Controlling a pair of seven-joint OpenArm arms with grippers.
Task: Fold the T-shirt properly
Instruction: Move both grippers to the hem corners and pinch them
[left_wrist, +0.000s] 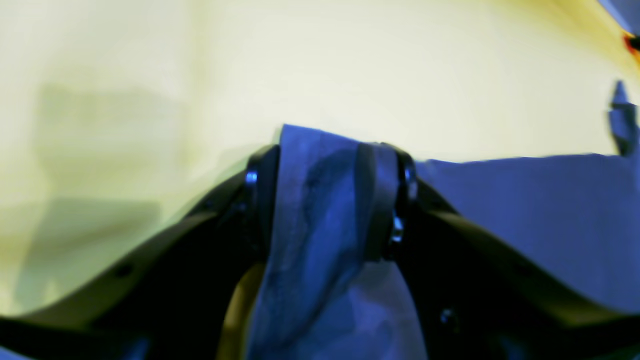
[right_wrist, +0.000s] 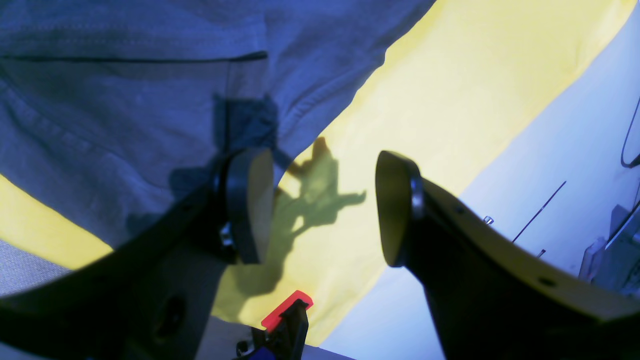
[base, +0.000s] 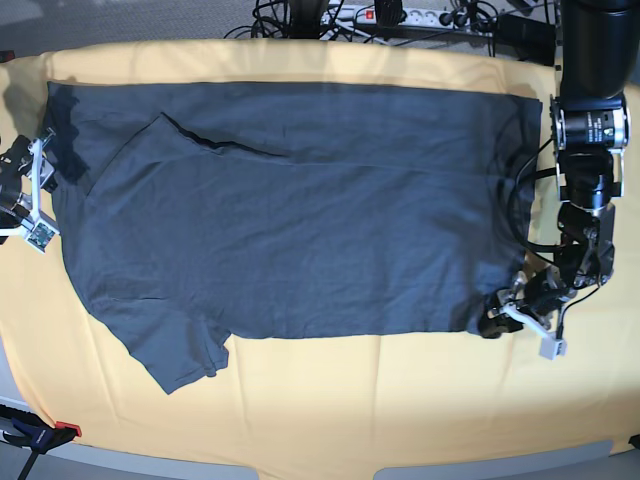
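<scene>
The dark grey T-shirt (base: 300, 220) lies spread flat on the yellow-orange cloth (base: 350, 400). One sleeve is folded inward at the top left, and the other sticks out at the bottom left. My left gripper (base: 497, 322) sits low at the shirt's bottom right corner. In the left wrist view this gripper (left_wrist: 330, 162) is part open around a bunched fold of the T-shirt (left_wrist: 525, 210). My right gripper (base: 42, 190) hovers at the shirt's left edge. In the right wrist view its jaws (right_wrist: 320, 165) stand open with nothing between them, over the edge of the T-shirt (right_wrist: 125, 100).
The yellow cloth (right_wrist: 450, 100) covers the table out to its edges. A red-tipped clamp (right_wrist: 287, 310) holds it at the near left corner (base: 60, 430). A power strip and cables (base: 400, 15) lie behind the far edge.
</scene>
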